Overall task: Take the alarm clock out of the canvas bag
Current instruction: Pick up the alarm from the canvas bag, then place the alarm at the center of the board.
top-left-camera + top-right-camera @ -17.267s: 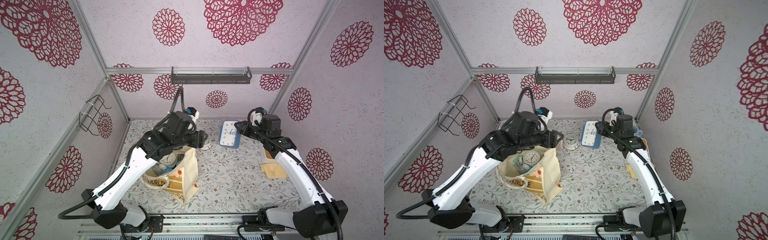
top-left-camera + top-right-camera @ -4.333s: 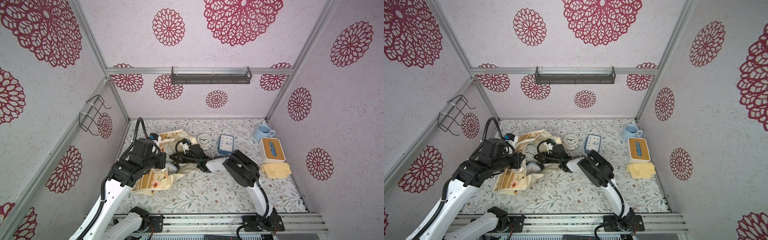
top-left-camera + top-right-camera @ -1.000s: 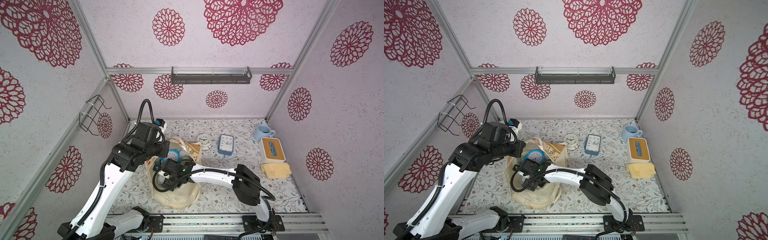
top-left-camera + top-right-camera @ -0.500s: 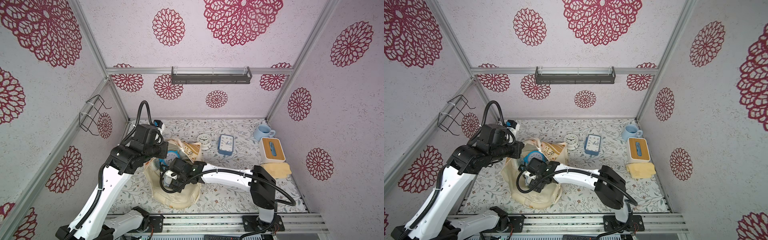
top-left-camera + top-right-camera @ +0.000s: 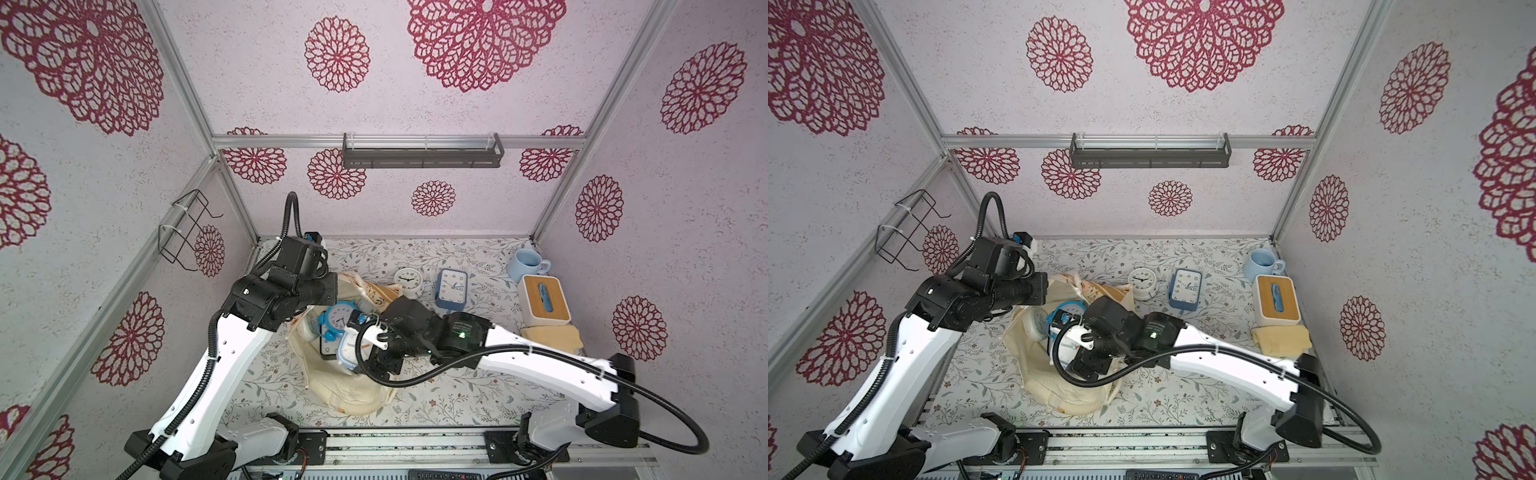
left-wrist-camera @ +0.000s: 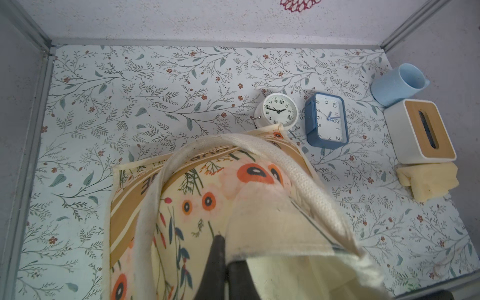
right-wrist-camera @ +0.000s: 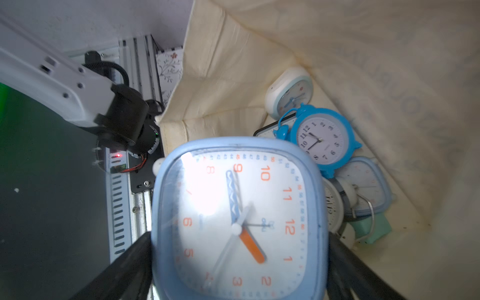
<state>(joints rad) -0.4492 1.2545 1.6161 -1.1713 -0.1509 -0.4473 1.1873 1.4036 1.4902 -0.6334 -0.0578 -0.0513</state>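
The cream canvas bag [image 5: 353,386] [image 5: 1067,390] stands open at the left of the table, its flowered, striped front [image 6: 207,187] facing the back wall. My left gripper [image 6: 225,259] [image 5: 330,291] is shut on the bag's rim and holds it up. My right gripper [image 7: 237,259] [image 5: 361,353] is shut on a pale blue square alarm clock [image 7: 233,207] [image 5: 347,349] [image 5: 1065,351] with orange numerals, at the bag's mouth. Deeper inside lie a bright blue twin-bell clock [image 7: 322,140] [image 5: 338,316], a white round one [image 7: 288,93] and several more.
Behind the bag, a white round clock [image 5: 409,280] and a dark blue rectangular clock [image 5: 453,289] stand on the table. At the back right are a blue mug [image 5: 525,266], a tissue box [image 5: 544,299] and a yellow cloth [image 5: 548,338].
My right gripper has drawn back to the right and up from inside the bag, bringing the pale blue clock to the mouth. The left gripper keeps its hold on the rim.
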